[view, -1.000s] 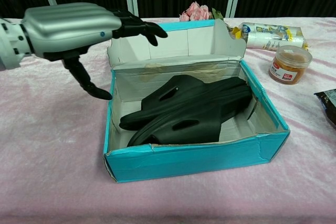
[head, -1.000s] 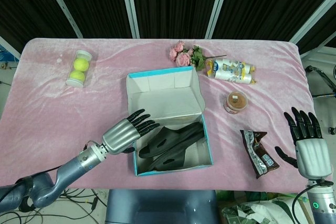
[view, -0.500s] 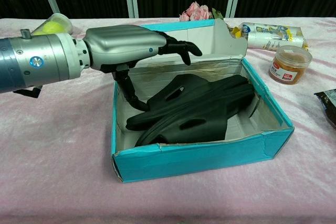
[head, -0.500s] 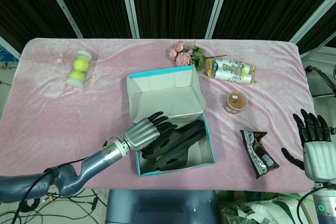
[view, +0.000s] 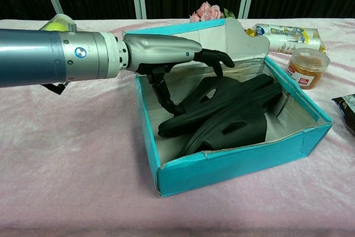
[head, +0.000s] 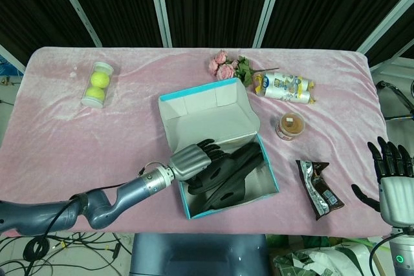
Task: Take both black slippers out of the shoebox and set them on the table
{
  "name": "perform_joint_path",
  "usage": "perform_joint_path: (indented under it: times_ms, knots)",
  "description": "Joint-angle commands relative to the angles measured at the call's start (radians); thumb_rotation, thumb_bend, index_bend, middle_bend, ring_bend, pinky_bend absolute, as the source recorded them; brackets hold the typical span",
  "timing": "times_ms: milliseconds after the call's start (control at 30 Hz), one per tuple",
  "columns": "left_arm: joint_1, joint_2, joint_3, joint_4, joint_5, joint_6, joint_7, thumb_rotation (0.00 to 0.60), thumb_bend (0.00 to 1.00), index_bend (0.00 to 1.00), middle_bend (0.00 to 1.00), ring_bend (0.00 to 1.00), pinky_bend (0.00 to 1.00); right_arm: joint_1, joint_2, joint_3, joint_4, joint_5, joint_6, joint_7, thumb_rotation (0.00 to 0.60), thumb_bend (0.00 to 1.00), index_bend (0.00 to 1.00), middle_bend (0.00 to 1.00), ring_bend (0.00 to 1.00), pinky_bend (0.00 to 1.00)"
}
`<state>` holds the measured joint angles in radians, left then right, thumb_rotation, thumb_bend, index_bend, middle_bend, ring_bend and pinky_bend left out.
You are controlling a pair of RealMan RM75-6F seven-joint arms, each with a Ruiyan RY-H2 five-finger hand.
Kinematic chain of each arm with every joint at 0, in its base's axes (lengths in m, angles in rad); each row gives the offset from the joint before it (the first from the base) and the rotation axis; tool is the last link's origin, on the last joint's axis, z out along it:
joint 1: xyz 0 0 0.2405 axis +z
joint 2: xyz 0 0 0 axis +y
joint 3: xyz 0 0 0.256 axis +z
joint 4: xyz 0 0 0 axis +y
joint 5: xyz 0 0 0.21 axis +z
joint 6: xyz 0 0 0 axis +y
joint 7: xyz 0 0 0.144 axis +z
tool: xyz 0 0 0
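Inside the teal cardboard shoebox point(view: 233, 162), the left hand point(view: 166, 54), fingers apart, reaches over the 2 black foam slippers point(view: 227, 112), which lie lengthwise toward the box's far-right corner, thumb at their near edge.

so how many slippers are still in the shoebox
2, both in the shoebox: the upper slipper lies partly across the lower slipper, with the left hand reaching in over them. Nothing suggests a third hidden below.

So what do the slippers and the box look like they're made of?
Slippers: probably moulded foam or rubber, matte black, one piece with cut-out holes. Box: cardboard, teal outside and plain white inside, with creased, torn edges. The left hand reaches in over them.
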<state>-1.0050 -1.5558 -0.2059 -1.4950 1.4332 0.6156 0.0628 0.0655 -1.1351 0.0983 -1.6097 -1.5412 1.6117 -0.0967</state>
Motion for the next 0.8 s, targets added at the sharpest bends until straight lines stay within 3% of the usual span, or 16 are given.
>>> perform_joint_path:
  times_ms: [33,200,400,800]
  knots:
    - [-0.054,0.002,-0.016,0.011,-0.071,-0.076,-0.008,0.600,0.31,0.00,0.12,0.05,0.03,-0.003,-0.001,-0.001,0.001,0.001,0.001,0.003,0.600,0.09,0.00,0.00,0.00,0.05]
    - [-0.084,-0.005,-0.017,0.020,-0.126,-0.099,0.018,0.600,0.35,0.00,0.16,0.05,0.03,-0.008,-0.004,-0.002,0.006,0.005,0.000,0.010,0.600,0.09,0.00,0.00,0.00,0.05]
    - [-0.073,-0.021,-0.008,0.027,-0.146,-0.033,0.032,0.600,0.39,0.08,0.28,0.15,0.06,-0.012,-0.009,-0.001,0.015,0.006,0.003,0.021,0.600,0.09,0.00,0.00,0.00,0.05]
    - [-0.008,-0.030,0.024,0.063,0.027,0.194,-0.092,0.600,0.40,0.13,0.33,0.18,0.09,-0.010,-0.016,0.001,0.017,-0.005,0.003,0.024,0.600,0.09,0.00,0.00,0.00,0.05]
